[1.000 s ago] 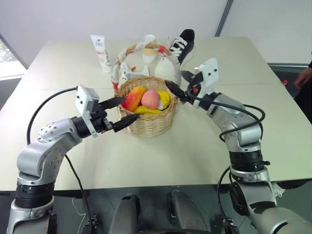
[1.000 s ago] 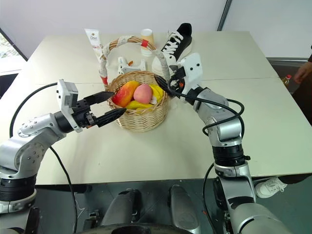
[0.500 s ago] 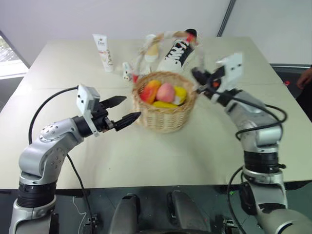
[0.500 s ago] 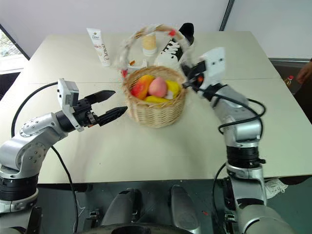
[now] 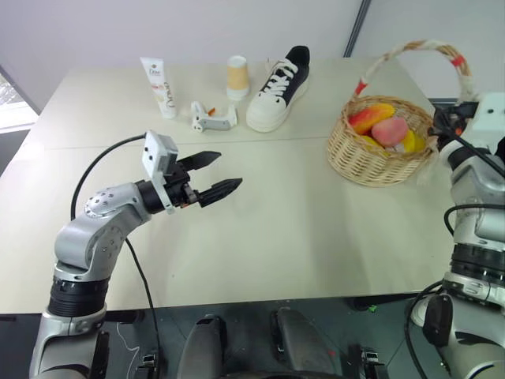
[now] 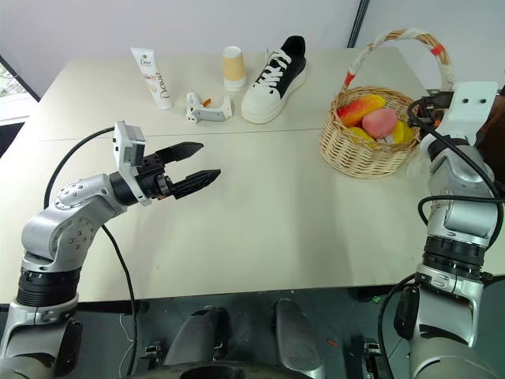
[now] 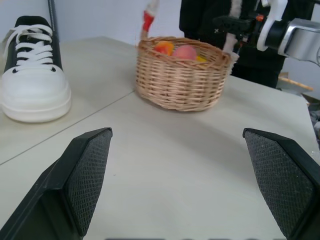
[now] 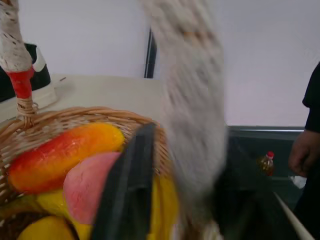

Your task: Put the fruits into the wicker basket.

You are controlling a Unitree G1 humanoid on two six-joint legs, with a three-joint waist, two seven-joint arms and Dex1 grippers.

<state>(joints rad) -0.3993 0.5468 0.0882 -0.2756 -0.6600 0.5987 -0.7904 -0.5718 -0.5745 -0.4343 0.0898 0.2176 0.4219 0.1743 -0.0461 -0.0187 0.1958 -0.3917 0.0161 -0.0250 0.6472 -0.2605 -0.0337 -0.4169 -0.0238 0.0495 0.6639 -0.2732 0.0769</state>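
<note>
Light, stiff basket (image 5: 380, 150) of slick fruits (image 5: 387, 130), best gripped at handle base; left claw (image 5: 218, 174) spread, right claw (image 6: 427, 113) unclear.

Left arm reaches out over the near left of the table, elbow bent, its left gripper (image 5: 211, 174) level and pointing right, fingers (image 7: 87, 172) spread wide with nothing between them. Over on the far right, the right arm stands upright, forearm raised, right gripper (image 6: 424, 110) aimed away, one black finger (image 8: 131, 185) each side of a basket handle.
</note>
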